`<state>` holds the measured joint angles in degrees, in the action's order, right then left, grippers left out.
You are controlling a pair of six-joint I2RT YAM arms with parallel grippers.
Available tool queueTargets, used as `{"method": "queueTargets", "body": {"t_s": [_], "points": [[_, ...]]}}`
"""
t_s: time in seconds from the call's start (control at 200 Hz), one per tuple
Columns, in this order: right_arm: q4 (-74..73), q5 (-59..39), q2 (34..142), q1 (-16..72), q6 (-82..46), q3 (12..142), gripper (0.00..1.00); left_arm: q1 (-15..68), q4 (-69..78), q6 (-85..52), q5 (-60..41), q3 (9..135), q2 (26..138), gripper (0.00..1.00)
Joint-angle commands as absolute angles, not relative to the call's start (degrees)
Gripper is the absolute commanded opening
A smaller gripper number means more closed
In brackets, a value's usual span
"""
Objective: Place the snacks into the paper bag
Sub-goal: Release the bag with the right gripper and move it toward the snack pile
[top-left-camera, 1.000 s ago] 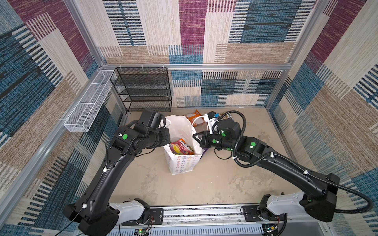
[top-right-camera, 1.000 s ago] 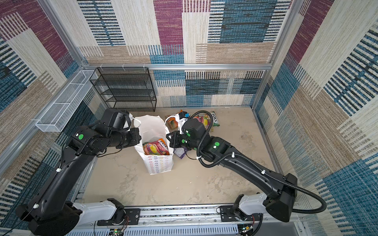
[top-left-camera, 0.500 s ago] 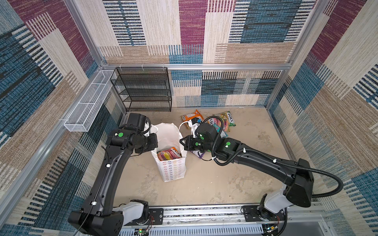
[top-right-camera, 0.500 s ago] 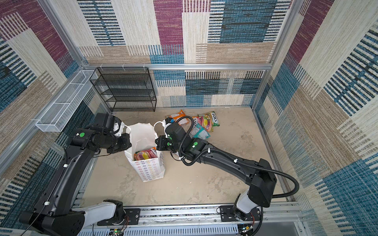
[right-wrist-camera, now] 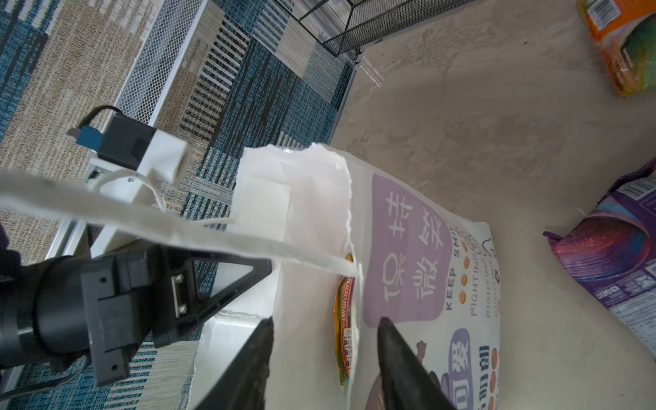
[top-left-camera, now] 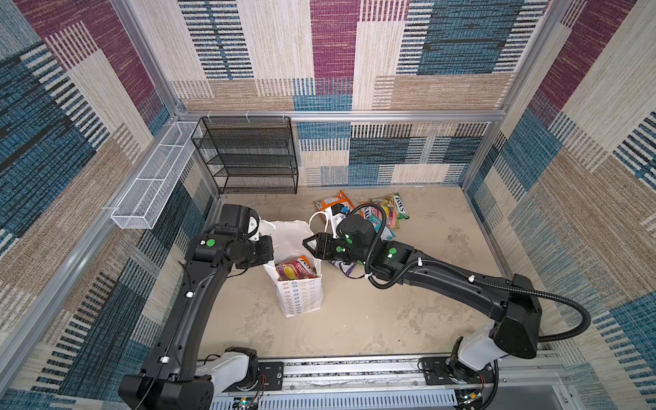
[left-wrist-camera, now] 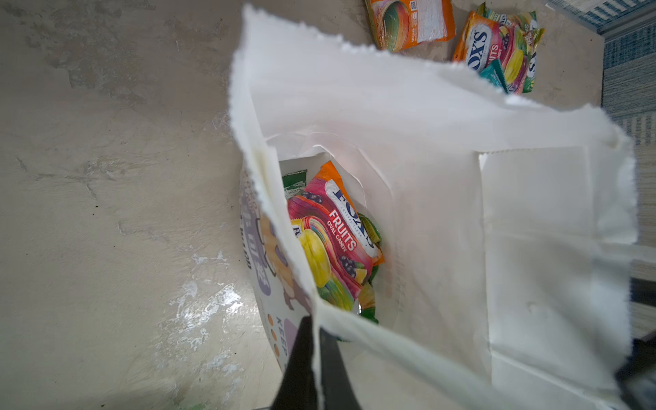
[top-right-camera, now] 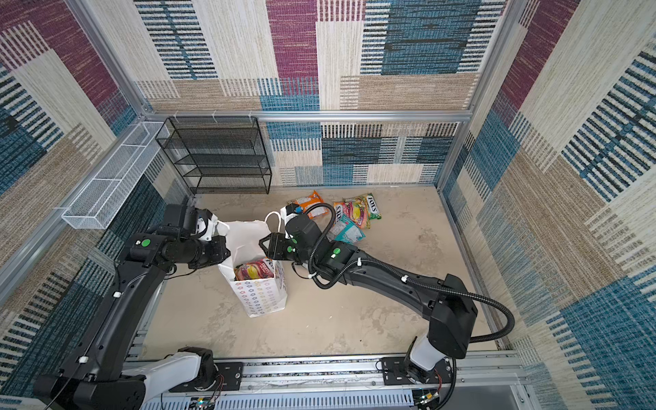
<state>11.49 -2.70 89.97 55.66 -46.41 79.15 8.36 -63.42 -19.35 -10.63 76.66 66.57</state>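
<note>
A: Where is the paper bag (top-left-camera: 300,298)?
B: I see it left of the middle of the bench (top-left-camera: 426,284). Snacks (top-left-camera: 296,268) lie inside it.
A: And the other snacks (top-left-camera: 387,209)?
B: Behind the bag, to its right. My left tool (left-wrist-camera: 316,337) is at its left edge, my right tool (right-wrist-camera: 324,321) at its right. The rack (top-left-camera: 248,156) stands back left.

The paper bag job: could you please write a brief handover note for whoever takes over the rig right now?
Left pincer: shut on the paper bag rim, holding it open.
Right pincer: open, gripping nothing, at the bag's mouth.
Done: fruit packet tops others inside the bag.
Left: orange packet, fruit-print packets, teal packet and purple packet lie outside the bag.
</note>
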Motion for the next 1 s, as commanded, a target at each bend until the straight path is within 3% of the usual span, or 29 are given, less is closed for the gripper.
{"method": "queueTargets", "body": {"t_s": [0.0,0.235,0.461,0.997], "points": [[13.96,0.45,89.16,55.72,-42.97,83.35,0.65,8.17,-61.41,-17.75,-10.81,76.95,66.05,0.0],[21.57,5.91,85.26,55.64,-37.34,87.01,1.0,7.7,-58.84,-18.73,-12.68,76.08,67.6,0.0],[27.11,13.2,81.37,54.59,-34.1,88.44,1.0,7.16,-56.34,-19.64,-14.5,74.53,65.84,0.0],[28.51,13.79,70.67,45.54,-27.99,92.39,1.0,4.09,-48.73,-19.51,-19.25,66.37,59.95,0.0]]}}
